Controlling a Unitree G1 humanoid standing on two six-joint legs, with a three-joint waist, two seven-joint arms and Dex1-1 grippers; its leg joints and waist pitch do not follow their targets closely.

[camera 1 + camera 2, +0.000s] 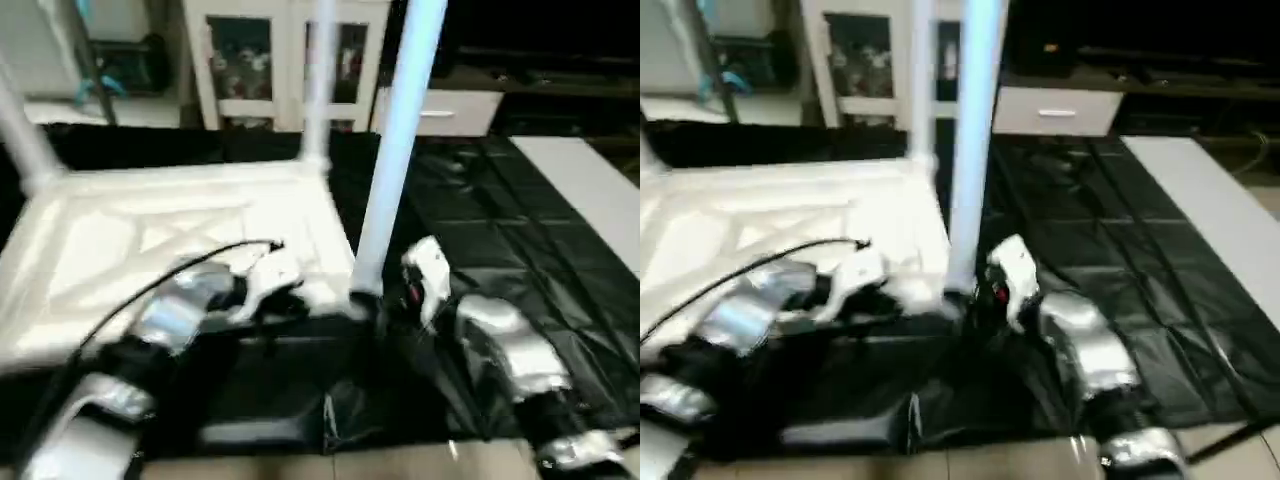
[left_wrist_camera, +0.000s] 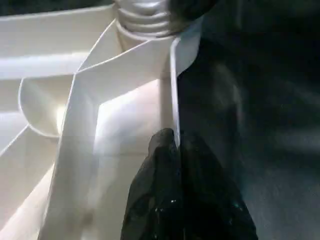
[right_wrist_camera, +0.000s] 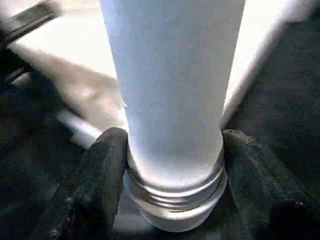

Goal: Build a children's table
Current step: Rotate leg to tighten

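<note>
The children's table top (image 1: 150, 240) lies upside down on a black sheet, its ribbed underside facing up. Three white legs stand in its corners: far left (image 1: 25, 140), far right (image 1: 318, 80) and near right (image 1: 395, 150). My left gripper (image 2: 177, 145) is shut on the thin rim wall of the top, just beside the near right corner socket. My right gripper (image 3: 172, 137) is closed around the near right leg (image 3: 172, 75) just above its threaded end (image 3: 175, 195), with one black finger pressing on each side.
The black sheet (image 1: 500, 220) covers the floor under the table and out to the right. A white board (image 1: 590, 190) lies at the sheet's right edge. Behind stand a white cabinet with glass doors (image 1: 270, 60) and a low white drawer unit (image 1: 450, 110).
</note>
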